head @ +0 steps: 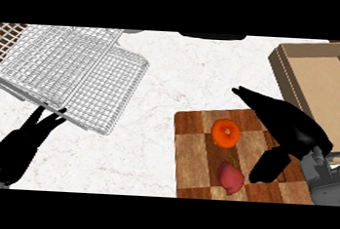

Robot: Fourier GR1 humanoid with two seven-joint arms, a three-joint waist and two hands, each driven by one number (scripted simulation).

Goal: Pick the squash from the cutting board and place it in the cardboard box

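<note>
Orange and round, with a small dark stem spot at its middle: the squash, lying on the upper part of the checkered wooden cutting board, not in the cardboard box. Just below it on the same board, apart from it, a reddish, elongated vegetable. Over the board's right side, the black right hand, released: fingers straight, pointing up and to the left past the board's top edge, thumb spread downward above the lower right squares. Curls round nothing; hangs just right of the squash, which faces the gap between fingers and thumb. Not touching: board shows between hand and squash. Behind the wrist, at the right edge, the grey forearm. Up at the right, the box, tan, open at the top, near the board's upper right corner and partly cut by the view's edge. On the white marbled surface at the upper left, a white wire rack of tilted mesh panels, well apart from the board. At the lower left, the left hand, also black and released, fingers straight and up, resting near the edge with fingertips close to the rack's lower corner. At the top edge, a dark shape, too little shown to name.
</note>
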